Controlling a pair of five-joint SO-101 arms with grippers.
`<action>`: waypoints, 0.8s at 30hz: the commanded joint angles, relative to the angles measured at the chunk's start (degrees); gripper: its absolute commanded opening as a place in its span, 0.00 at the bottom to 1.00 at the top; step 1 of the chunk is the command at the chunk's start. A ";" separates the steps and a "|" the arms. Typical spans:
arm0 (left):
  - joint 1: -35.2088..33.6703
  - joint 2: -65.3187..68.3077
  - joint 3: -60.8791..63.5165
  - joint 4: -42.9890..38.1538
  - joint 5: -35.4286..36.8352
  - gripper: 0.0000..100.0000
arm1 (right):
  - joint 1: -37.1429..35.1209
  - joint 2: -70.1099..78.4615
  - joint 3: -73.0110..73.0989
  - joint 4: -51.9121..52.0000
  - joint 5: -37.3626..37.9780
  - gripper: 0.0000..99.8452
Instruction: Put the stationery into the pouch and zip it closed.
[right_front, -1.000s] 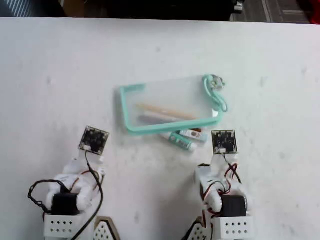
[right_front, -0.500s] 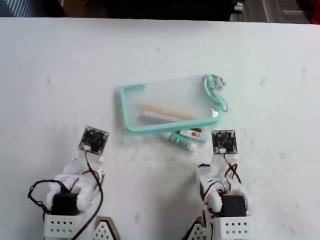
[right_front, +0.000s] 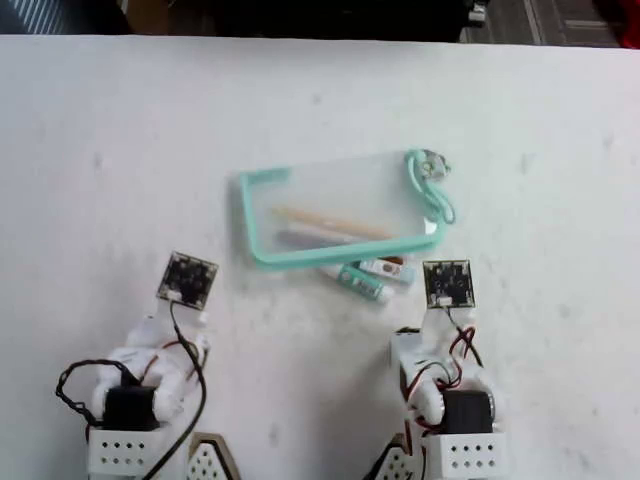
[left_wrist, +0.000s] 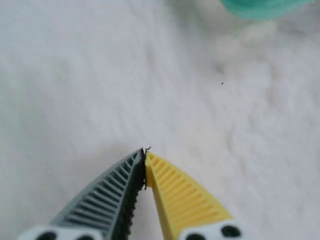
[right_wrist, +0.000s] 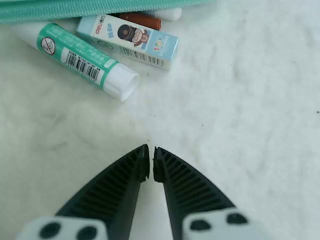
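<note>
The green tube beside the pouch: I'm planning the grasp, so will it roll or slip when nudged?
The green tube looks round and lies on its side, so a sideways push would probably roll it. The blue box beside it may block that one way. Its smooth label could slip in a pinch.

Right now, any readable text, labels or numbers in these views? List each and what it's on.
Green tube: barcode and a round symbol; digits and lettering too small to read.
Pale blue box: barcode, cartoon picture and small lettering; not clear enough to quote.
Pouch: no text visible in the high view.
</note>
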 joint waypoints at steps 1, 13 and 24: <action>0.75 -0.31 -0.18 -4.66 -0.44 0.02 | 0.04 -0.31 0.53 0.22 -0.53 0.02; 0.66 -0.31 -0.18 -9.58 -0.70 0.02 | 0.04 -0.31 0.53 0.22 -0.53 0.02; 0.92 -0.40 -7.21 -12.22 -0.53 0.02 | -0.31 -0.31 0.53 0.22 -0.53 0.02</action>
